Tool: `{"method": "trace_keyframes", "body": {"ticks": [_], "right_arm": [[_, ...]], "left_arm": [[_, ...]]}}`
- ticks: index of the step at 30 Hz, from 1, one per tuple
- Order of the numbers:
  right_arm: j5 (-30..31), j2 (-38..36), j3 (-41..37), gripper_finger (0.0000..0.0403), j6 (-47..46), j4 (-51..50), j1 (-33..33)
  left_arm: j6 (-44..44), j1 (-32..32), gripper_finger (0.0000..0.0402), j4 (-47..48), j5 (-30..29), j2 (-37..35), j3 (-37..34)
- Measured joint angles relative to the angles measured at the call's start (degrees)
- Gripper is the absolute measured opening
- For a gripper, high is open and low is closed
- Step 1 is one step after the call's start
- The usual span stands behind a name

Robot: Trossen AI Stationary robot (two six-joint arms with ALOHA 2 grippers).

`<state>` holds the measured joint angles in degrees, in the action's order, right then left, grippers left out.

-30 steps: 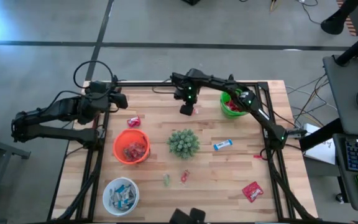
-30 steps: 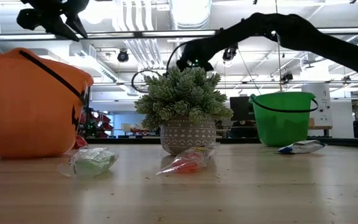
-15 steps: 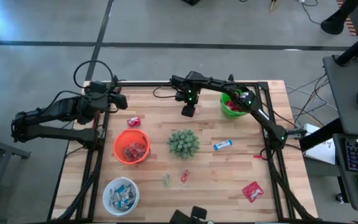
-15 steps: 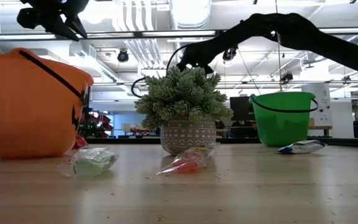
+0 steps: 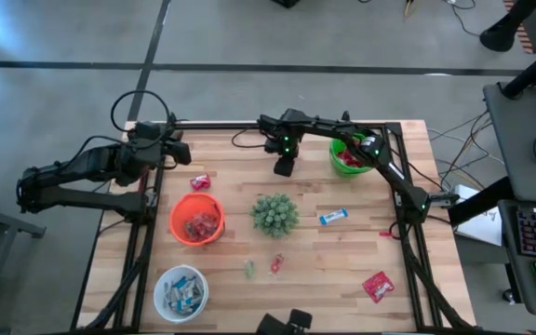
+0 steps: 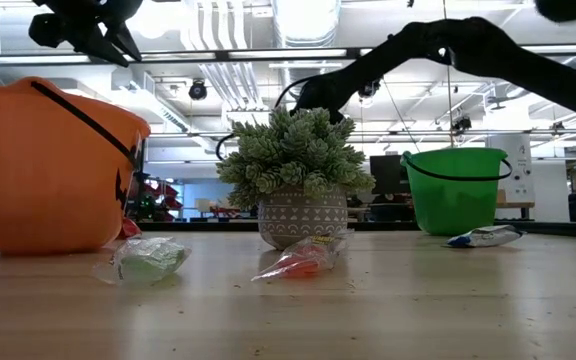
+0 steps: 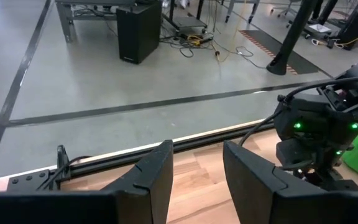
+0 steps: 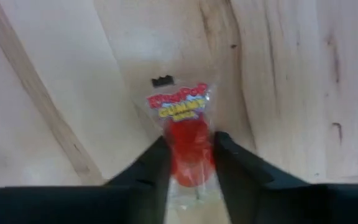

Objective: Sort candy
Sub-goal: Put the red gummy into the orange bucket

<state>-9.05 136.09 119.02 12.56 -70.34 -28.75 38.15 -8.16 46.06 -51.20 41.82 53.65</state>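
A red candy packet [image 8: 182, 134] lies at the table's far middle. My right gripper [image 5: 285, 168] points down over it, its fingers closed on the packet's two sides. My left gripper [image 7: 197, 177] hangs open and holds nothing, above the table's far left corner [image 5: 177, 149]. Loose candy lies on the wood: a red piece [image 5: 200, 181], a blue-and-white bar [image 5: 333, 217], a green piece [image 5: 248, 269], a pink-red piece [image 5: 275, 263] and a red packet [image 5: 377, 286]. In the low view the plant hides the right gripper's fingers. My right gripper pinches the packet's red middle [image 8: 188, 155] between its two fingers [image 8: 157, 165], which come from above and point down. The packet lies flat on the table. Its printed end [image 8: 178, 106] sticks out beyond the fingertips.
A potted spiky plant [image 5: 274, 213] stands mid-table, just nearer than my right gripper. A green bowl [image 5: 350, 155] with red candy stands at the far right. An orange bowl [image 5: 196, 220] stands left of the plant, and a white bowl [image 5: 180, 292] with bars at the near left.
My right gripper has come down toward the table onto the red candy packet, which the high view showed beside its fingers a second ago and which the gripper now covers there.
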Motion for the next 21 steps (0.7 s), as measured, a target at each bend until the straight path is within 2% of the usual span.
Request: {"method": "trace_keyframes", "body": {"ticks": [3,4,10,21], "right_arm": [[-0.2,0.2,1.3,0.0030,-0.1,-0.6,0.1],[-0.1,0.2,1.8,0.0022,-0.1,-0.9,0.1],[0.1,-0.2,5.0,0.0011,-1.6,-2.6,0.1],[0.0,-5.8,10.2,0.0009,-5.5,-3.3,1.0]], "left_arm": [[0.0,0.0,0.0123,0.0,0.0,-0.2,0.0],[0.0,0.0,0.0123,-0.1,0.1,-0.3,0.0],[0.0,0.0,0.0123,-0.6,2.7,-1.2,0.0],[-2.1,0.0,0.0123,-3.1,7.7,-1.6,0.0]]}}
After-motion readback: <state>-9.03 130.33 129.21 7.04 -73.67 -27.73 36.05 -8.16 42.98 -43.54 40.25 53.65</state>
